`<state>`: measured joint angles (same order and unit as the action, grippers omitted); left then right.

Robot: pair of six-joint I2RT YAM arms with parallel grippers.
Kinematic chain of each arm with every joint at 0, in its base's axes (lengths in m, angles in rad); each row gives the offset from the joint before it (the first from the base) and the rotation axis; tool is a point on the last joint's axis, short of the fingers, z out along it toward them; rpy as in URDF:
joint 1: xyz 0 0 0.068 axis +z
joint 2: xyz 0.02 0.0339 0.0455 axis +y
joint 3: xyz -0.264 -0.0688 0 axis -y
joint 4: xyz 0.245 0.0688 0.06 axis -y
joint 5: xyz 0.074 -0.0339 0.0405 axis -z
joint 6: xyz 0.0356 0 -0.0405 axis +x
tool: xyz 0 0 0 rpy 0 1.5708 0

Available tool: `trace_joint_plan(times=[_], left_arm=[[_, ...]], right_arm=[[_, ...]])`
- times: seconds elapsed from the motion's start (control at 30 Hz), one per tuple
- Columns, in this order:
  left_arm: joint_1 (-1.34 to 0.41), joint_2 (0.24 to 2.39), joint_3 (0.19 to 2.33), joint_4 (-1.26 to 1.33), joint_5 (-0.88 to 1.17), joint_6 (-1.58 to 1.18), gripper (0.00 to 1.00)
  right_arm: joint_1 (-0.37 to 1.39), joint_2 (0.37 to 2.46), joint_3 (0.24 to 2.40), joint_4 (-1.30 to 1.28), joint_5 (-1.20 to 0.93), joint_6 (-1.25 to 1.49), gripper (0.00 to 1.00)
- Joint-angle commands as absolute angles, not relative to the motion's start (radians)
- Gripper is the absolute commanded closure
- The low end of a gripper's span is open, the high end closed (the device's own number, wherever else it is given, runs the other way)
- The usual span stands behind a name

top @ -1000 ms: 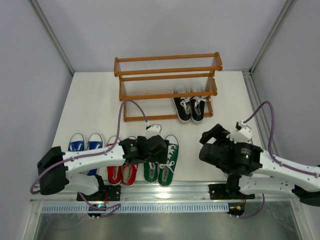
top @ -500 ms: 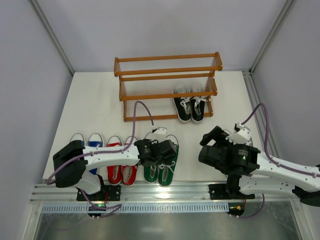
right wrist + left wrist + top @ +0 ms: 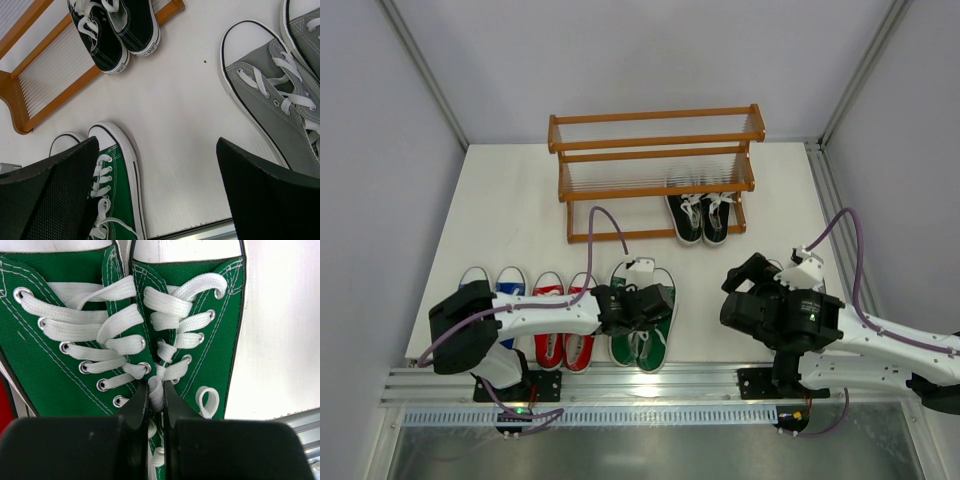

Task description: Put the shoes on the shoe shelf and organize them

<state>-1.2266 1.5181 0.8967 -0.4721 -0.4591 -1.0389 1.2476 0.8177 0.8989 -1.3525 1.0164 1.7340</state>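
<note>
Looking down, left tool: low over the green pair, near the front edge of the surface.
Top view, right tool: raised over the right part of the surface, well apart from the shelf.
Top view, front row: blue pair, red pair and green pair stand side by side, toes toward the shelf; the left arm crosses above the blue and red ones.
Top view, black pair: on the shelf's lowest tier, at its right side.
Left wrist, tool state: clenched; the fingers sit close together, pinching the adjoining inner edges of the two green shoes, with a white lace loop between them.
Left wrist, green pair: the shoes touch each other, white toes at the top.
Right wrist, tool state: released, with the two fingers wide apart above the bare surface.
Right wrist, grey pair: on the surface at the right.
Right wrist, other shoes: a green toe lies at the lower left; the black heels face out of the shelf at the top.
</note>
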Motion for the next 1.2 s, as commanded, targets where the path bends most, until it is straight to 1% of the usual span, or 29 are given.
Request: trace_joint_plan(times=[0.0,0.23,0.27,0.3,0.37,0.4,0.53,0.83,1.03,1.17], left_arm=[[-1.224,1.526,0.874,-0.509,-0.483,-1.042,1.0],[-1.21,1.387,0.953,-0.578,-0.609,-0.962,1.0],[-1.194,1.376,0.959,-0.552,-0.6,-0.924,1.0],[-1.169,1.365,0.962,-0.537,-0.548,-0.904,1.0],[-1.089,1.358,0.966,-0.517,-0.506,-0.864,1.0],[-1.056,1.351,0.974,-0.505,-0.5,-0.851,1.0],[-1.011,1.338,1.0,-0.468,-0.511,-0.796,1.0],[-0.904,1.394,1.146,-0.385,-0.489,-0.654,1.0],[-0.793,1.503,1.215,-0.319,-0.393,-0.618,1.0],[-0.769,1.578,1.266,-0.339,-0.367,-0.614,1.0]], right_arm=[[1.247,0.805,0.9,-1.489,1.066,1.75,0.0],[1.247,0.79,0.897,-1.493,1.066,1.746,0.0],[1.247,0.788,0.897,-1.493,1.068,1.747,0.0],[1.247,0.787,0.899,-1.493,1.068,1.746,0.0],[1.247,0.778,0.899,-1.497,1.068,1.746,0.0],[1.247,0.775,0.899,-1.499,1.066,1.746,0.0],[1.247,0.758,0.89,-1.502,1.066,1.746,0.0],[1.247,0.752,0.877,-1.479,1.077,1.724,0.0],[1.247,0.752,0.865,-1.474,1.086,1.723,0.0],[1.247,0.735,0.858,-1.48,1.086,1.73,0.0]])
